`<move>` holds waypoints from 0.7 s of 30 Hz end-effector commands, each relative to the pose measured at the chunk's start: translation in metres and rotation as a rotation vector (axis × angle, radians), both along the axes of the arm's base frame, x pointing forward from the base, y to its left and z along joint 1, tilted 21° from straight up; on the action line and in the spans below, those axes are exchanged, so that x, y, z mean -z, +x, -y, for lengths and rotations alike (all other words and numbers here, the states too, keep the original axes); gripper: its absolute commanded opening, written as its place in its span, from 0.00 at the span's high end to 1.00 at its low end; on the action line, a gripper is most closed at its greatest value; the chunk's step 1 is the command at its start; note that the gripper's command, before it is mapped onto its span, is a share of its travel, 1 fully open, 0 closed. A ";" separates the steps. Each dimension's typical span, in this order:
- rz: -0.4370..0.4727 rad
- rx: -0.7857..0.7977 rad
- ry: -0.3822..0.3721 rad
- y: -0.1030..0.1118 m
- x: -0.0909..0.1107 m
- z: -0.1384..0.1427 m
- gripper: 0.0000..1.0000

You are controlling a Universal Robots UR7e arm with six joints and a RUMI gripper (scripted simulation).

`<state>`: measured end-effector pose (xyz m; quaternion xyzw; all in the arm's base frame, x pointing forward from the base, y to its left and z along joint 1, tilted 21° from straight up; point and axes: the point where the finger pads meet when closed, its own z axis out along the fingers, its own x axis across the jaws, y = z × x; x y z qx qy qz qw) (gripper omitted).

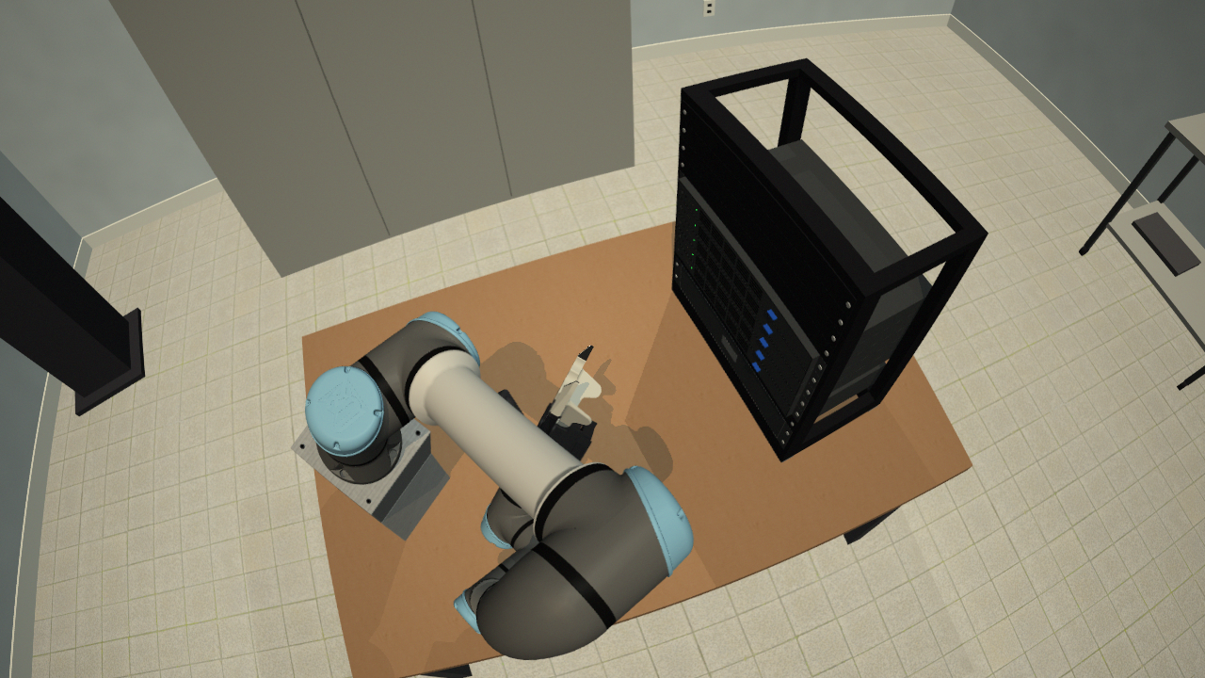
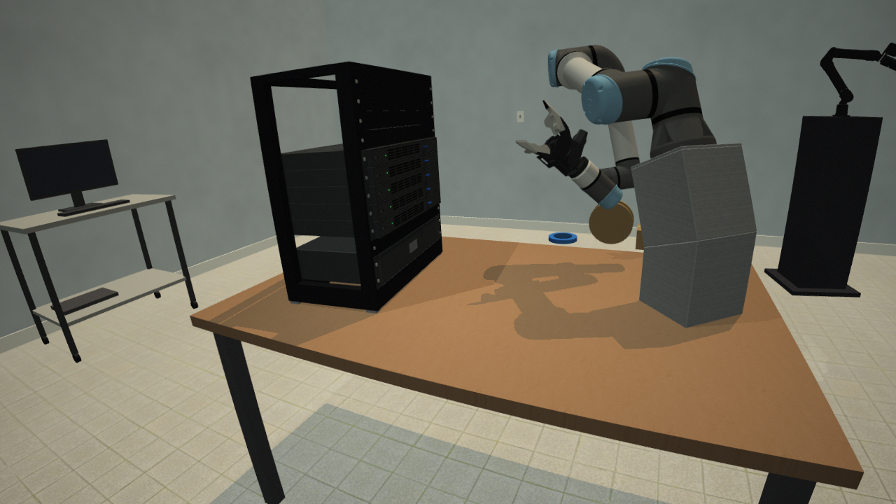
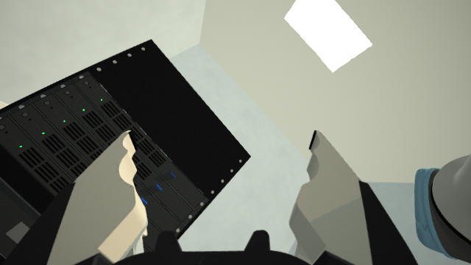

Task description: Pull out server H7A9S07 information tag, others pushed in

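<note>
Rack [image 1: 926, 181] [image 2: 365, 187] [image 3: 191, 99] upright on table [image 1: 538, 286] [image 2: 501, 376]; servers [image 1: 724, 286] [image 2: 400, 187] [image 3: 73, 129] stacked inside, arm base [image 1: 425, 492] [image 2: 695, 250] opposite

Soft shadows cross the table [image 1: 640, 252] [image 2: 689, 376]; a ceiling panel [image 3: 331, 37] glares white.

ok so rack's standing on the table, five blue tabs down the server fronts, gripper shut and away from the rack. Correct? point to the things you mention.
Not quite: the gripper [image 1: 555, 375] [image 2: 531, 124] [image 3: 224, 132] is open, its fingers wide apart in the wrist view. The rest stands: rack [image 1: 926, 337] [image 2: 358, 187] on the table [image 1: 589, 278] [image 2: 501, 376], five blue tabs, gripper away from the rack.
</note>
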<state>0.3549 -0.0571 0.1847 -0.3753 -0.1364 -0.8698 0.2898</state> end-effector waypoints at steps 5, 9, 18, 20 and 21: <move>-0.077 -0.102 0.196 0.012 -0.015 0.014 0.00; -0.112 -0.147 0.280 0.018 -0.020 0.021 0.00; -0.172 -0.225 0.424 0.030 -0.025 0.034 0.00; -0.189 -0.247 0.465 0.034 -0.026 0.038 0.00; -0.198 -0.258 0.486 0.035 -0.026 0.040 0.00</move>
